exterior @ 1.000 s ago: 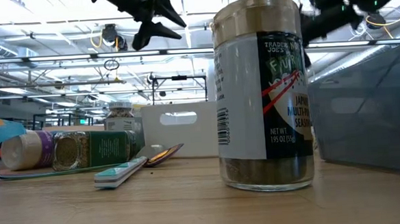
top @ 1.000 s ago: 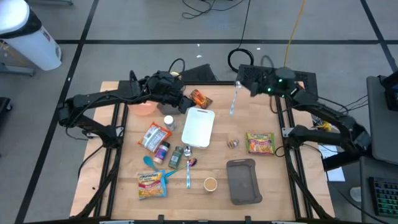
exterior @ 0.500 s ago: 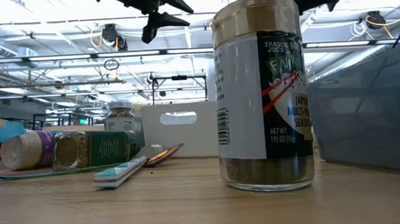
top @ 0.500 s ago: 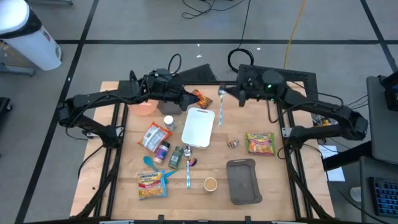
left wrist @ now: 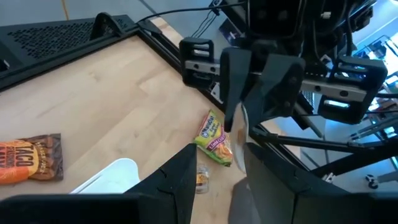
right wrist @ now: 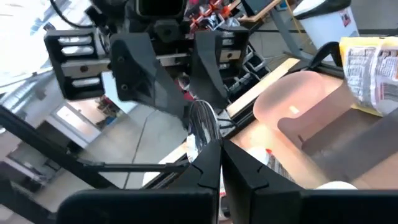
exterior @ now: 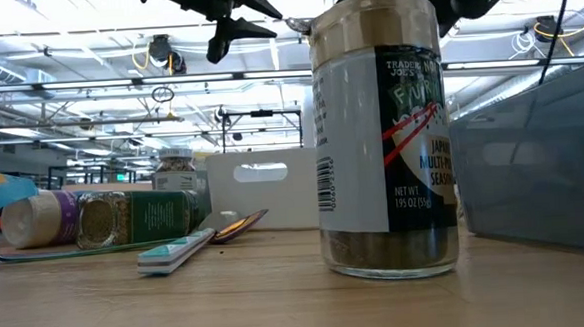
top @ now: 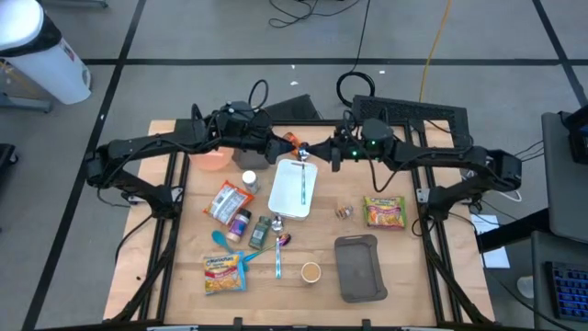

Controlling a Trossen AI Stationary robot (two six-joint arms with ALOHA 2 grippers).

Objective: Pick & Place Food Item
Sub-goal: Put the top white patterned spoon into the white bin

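A grey tiled floor point(top: 230, 37) with black cables lies all around a wooden desk point(top: 400, 262). From down low you can see a big room with bright lights on the ceiling behind it. Lots of things are spread out on the desk. There is a white board point(top: 285, 193) in the middle, a grey tray point(top: 357, 267) near the front, a pink bowl point(top: 212, 160) at the back, and a tall spice jar point(exterior: 383, 139) close to the low camera.

I think the job has hardly begun, because no food has been picked up yet. The taco packet point(left wrist: 34, 160) lies flat on the desk at the back, just beside the white board. One noodle packet point(top: 384, 211) lies to the right of the board, and another lies at the front left point(top: 223, 273).

The right hand point(top: 333, 153) is closed tight on a spoon point(top: 301, 179), not on food. The spoon hangs out over the white board. The left hand point(top: 278, 147) is up in the air close to the taco packet. Its fingers are apart and nothing is between them. The two hands face each other, very near

What is left is grabbing a food thing, lifting it and putting it down in its place
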